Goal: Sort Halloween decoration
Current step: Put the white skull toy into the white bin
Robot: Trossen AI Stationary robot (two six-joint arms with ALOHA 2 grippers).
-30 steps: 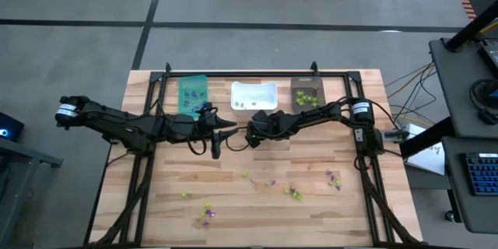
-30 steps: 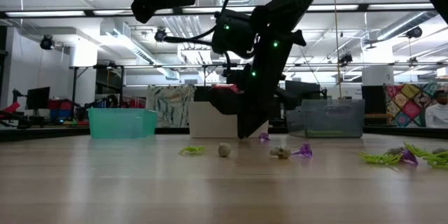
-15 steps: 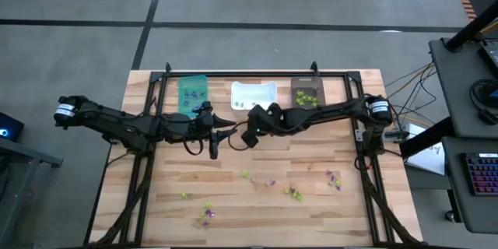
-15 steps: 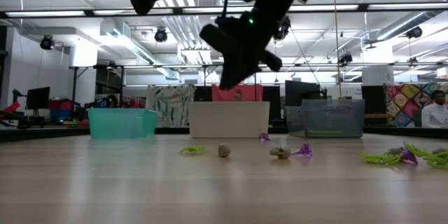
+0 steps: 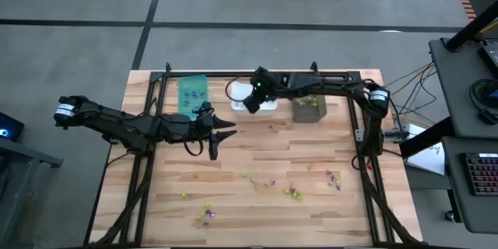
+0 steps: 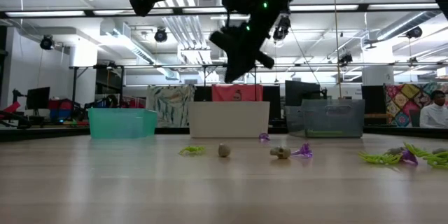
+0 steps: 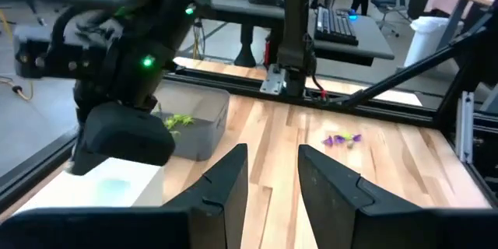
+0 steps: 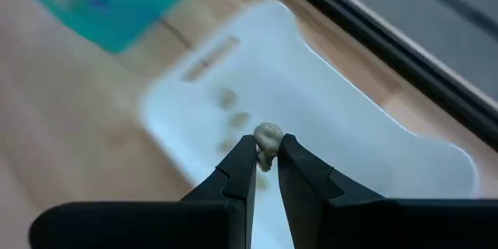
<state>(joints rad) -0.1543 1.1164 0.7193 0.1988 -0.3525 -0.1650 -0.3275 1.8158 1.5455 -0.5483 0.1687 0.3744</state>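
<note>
Pale greyish, a tiny rounded trinket (image 8: 268,137) sits pinched between the tips of the right tool (image 8: 264,159), seen in the right wrist view directly above the white bin (image 8: 373,163). About four similar pale pieces already lie inside that bin.

In the high view the right tool (image 5: 253,99) hangs over the white bin (image 5: 236,87), which sits at the upper centre of the frame, between a teal bin (image 5: 192,89) on its left and a dark brown bin (image 5: 309,112) on its right. The left tool (image 5: 226,130) waits just below the teal bin, above the wooden worktop (image 5: 257,202). Its fingers (image 7: 220,183) stand narrowly apart with nothing between them.

The remaining Halloween decoration (image 5: 294,193) is scattered across the lower half of the high view: lime-green, purple and pale bits well apart from the bins. In the low view several lie in a row along the worktop, including a pale piece (image 6: 224,150) near the centre.

The step in hand appears to be dropping the pale trinket among its matches. To do it well, the right tool should stay centred over the bin's interior, away from the rim, and probably come lower before opening, since so light a piece might bounce out. A small, clean opening should be enough to free it.
</note>
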